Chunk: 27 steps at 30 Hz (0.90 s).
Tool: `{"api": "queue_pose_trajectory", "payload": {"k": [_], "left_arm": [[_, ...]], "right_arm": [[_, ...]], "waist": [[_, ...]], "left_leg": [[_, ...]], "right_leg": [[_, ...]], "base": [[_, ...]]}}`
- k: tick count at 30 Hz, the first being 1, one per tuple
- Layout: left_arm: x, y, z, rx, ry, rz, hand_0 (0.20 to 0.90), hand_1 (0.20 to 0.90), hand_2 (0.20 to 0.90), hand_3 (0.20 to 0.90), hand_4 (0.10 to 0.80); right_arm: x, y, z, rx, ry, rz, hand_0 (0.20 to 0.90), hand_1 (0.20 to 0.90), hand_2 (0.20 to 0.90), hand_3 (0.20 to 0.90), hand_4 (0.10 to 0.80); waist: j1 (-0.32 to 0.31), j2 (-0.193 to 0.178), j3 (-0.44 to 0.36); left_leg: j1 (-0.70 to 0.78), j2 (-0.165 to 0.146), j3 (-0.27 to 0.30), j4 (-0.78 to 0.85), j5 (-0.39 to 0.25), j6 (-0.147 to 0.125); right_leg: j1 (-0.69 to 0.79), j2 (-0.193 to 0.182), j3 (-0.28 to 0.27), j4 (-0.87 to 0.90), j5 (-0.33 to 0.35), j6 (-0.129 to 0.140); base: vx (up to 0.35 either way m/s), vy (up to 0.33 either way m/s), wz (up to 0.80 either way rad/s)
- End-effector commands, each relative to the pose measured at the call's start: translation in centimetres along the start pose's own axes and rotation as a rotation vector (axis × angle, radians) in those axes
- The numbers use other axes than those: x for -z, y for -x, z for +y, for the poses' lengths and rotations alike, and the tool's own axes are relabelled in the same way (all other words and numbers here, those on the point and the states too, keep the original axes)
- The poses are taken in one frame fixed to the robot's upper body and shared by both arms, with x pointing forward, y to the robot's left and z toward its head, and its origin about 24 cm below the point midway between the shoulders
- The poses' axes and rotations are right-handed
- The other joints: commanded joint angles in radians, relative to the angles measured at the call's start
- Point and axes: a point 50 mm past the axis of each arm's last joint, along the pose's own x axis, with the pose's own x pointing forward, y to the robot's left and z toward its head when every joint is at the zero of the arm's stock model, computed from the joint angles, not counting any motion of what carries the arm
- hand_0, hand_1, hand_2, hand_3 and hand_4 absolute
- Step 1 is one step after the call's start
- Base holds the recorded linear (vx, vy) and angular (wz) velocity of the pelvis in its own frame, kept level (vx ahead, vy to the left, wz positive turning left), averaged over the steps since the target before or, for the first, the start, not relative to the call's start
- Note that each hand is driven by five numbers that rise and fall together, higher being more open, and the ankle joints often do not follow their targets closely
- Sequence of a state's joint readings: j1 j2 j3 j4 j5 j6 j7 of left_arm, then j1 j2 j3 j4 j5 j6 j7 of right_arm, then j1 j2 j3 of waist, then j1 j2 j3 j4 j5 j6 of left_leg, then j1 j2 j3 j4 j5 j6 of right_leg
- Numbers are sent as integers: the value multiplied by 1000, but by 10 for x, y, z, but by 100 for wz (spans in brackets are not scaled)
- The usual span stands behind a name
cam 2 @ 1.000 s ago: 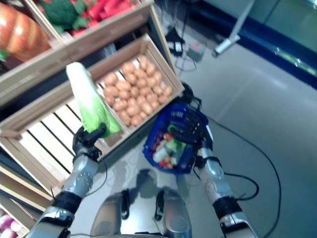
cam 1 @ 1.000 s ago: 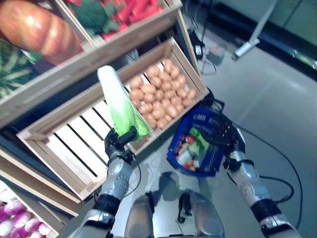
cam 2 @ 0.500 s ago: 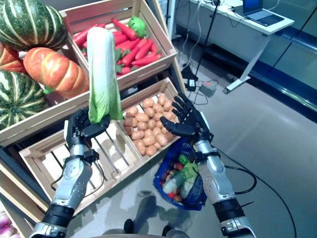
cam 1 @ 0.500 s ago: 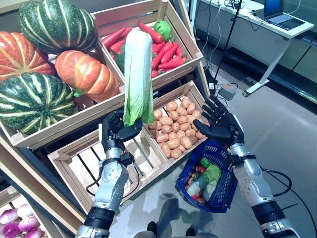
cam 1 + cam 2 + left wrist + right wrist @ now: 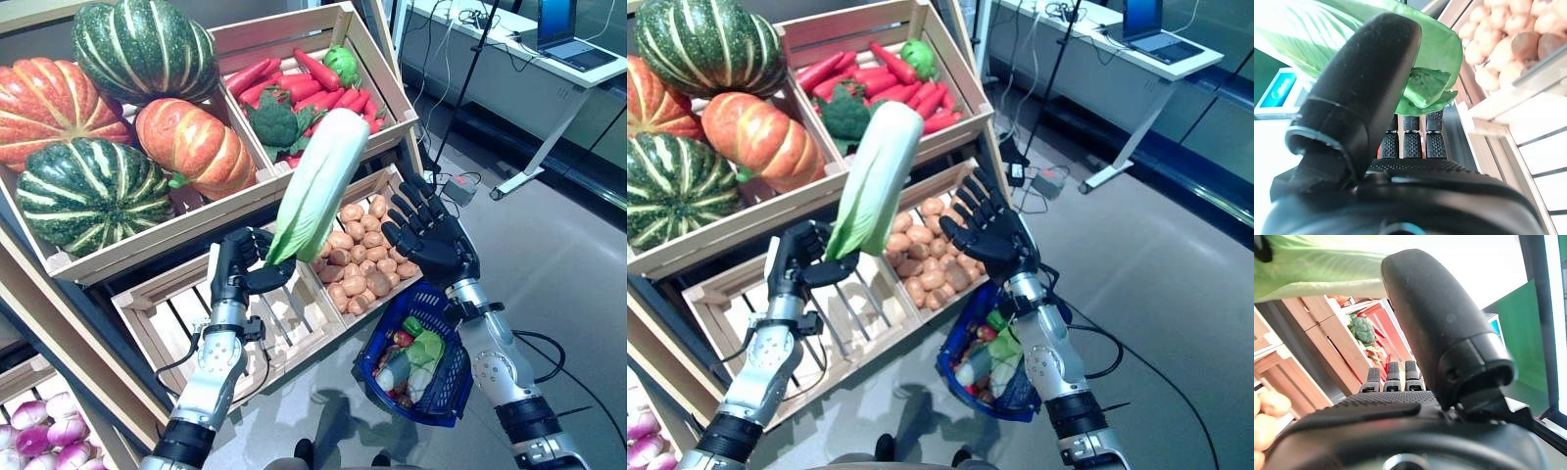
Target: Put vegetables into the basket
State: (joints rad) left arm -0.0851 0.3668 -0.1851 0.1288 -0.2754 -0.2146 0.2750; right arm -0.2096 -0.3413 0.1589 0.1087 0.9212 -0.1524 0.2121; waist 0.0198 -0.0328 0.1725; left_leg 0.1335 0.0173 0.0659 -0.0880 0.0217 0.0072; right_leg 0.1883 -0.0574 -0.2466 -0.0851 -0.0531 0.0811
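The tiered wooden produce stand [image 5: 294, 191] fills most of the scene: striped green and orange pumpkins [image 5: 127, 117] in the upper left crate, red peppers and broccoli [image 5: 304, 93] in the crate beside them, a slatted empty crate [image 5: 176, 323] below, and a heap of small brown potatoes [image 5: 358, 259] next to that. In front of the stand, the long pale-green napa cabbage [image 5: 315, 181] is up in the air, tilted so its white end leans toward the robot's right, above the potatoes. The left hand [image 5: 240, 274] has its fingers and thumb curled round the cabbage's leafy lower end; the left wrist view shows the thumb pressed over the green leaves. The blue plastic shopping basket [image 5: 431, 397] stands on the floor on the right side, already holding a few green and red vegetables. The right hand [image 5: 426, 235] is raised above it with its fingers spread and straight, gripping nothing, close to the cabbage but apart from it.

I'd say this is the carry step: the cabbage is picked but not yet in the basket. The next move calls for bringing its white end to the open right hand.
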Motion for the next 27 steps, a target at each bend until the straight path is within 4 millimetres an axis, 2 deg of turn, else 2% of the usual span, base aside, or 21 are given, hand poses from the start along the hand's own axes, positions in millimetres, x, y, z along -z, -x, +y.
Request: {"api": "queue_pose_trajectory", "payload": {"k": [1, 9, 17, 27], "left_arm": [[-64, -22, -9, 65, 13, -371, 300, 300, 300, 300, 400], [-60, -25, -17, 107, 1, -350, 300, 300, 300, 300, 400], [-64, -28, -24, 111, -31, -386, 300, 300, 300, 300, 400], [-68, -28, -23, 87, -75, -436, 300, 300, 300, 300, 400]], "right_arm": [[-42, -18, 20, -150, -93, -238, 900, 900, 900, 900, 800], [-46, -28, 23, -148, -121, -244, 900, 900, 900, 900, 800], [-38, -32, 21, -135, -144, -205, 900, 900, 900, 900, 800], [-38, -35, 16, -88, -159, -190, 900, 900, 900, 900, 800]], "waist": [[-2, -5, -114], [-1, -6, -119], [-2, -10, -121], [-2, -11, -115]], "left_leg": [[16, -10, 28, 1, -105, 17], [29, -7, 32, 1, -109, 18], [32, -4, 30, 1, -110, 18], [36, -3, 28, 1, -112, 17]], "right_leg": [[-24, 23, 29, -2, 16, -57], [-14, 25, 40, -2, 13, -59], [-11, 26, 47, -2, 13, -60], [-7, 24, 51, -2, 12, -61]], "base": [[7, 9, -3], [3, 3, -2], [0, 0, 0], [0, 0, 0]]}}
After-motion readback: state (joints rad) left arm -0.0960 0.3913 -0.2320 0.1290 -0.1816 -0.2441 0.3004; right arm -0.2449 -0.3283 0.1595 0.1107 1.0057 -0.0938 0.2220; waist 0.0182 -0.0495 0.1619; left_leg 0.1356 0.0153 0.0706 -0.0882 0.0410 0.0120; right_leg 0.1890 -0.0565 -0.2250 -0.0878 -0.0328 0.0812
